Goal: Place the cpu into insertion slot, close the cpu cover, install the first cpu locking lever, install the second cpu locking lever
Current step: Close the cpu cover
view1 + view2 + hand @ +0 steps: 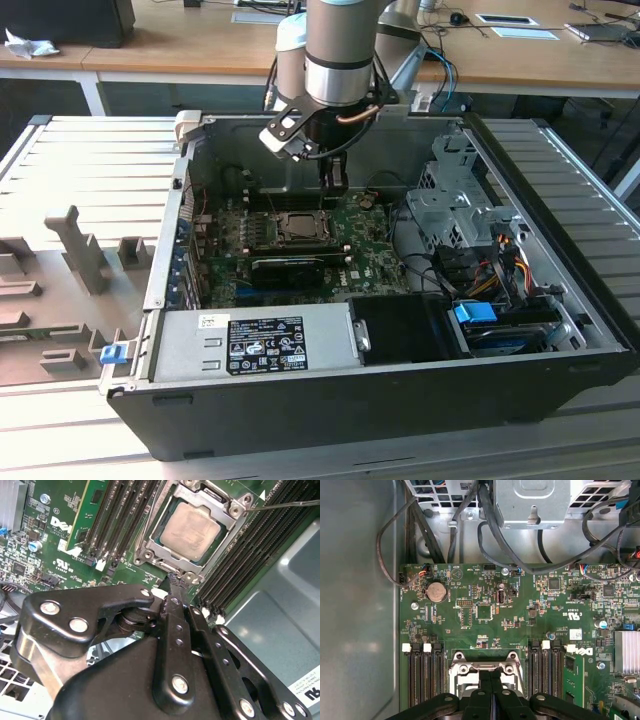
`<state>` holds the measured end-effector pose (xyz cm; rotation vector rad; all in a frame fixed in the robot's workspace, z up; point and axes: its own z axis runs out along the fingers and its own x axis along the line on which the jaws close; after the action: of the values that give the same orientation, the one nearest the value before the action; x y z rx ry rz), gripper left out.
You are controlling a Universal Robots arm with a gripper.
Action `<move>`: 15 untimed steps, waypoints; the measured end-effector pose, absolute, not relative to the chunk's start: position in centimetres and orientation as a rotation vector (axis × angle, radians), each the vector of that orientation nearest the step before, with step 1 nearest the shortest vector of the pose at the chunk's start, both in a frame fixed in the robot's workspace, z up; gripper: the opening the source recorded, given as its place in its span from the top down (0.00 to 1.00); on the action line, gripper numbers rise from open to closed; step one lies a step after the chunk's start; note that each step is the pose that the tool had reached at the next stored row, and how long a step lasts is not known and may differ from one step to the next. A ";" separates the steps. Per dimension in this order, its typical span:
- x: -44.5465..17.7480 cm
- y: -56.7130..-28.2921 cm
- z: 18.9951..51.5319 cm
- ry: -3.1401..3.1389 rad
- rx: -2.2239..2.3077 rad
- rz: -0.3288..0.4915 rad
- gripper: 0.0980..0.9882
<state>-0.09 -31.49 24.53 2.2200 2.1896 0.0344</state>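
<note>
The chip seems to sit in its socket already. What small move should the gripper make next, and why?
Probably shift the gripper toward the thin lever. The cpu is seated, the cpu cover seems to lie down around it, and the shut gripper is at the cover's edge, while that lever looks not yet latched.

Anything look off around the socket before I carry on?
One thing: in the second wrist view a thin lever rod juts from a corner of the cpu cover out over the memory slots, not tucked along its edge. The cpu sits flat and square. Nothing looks damaged.
</note>
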 end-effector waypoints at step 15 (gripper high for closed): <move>-0.5 -31.5 24.5 2.190 2.220 0.034 0.99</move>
<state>-0.50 -31.49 24.52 2.2200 2.1896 0.0345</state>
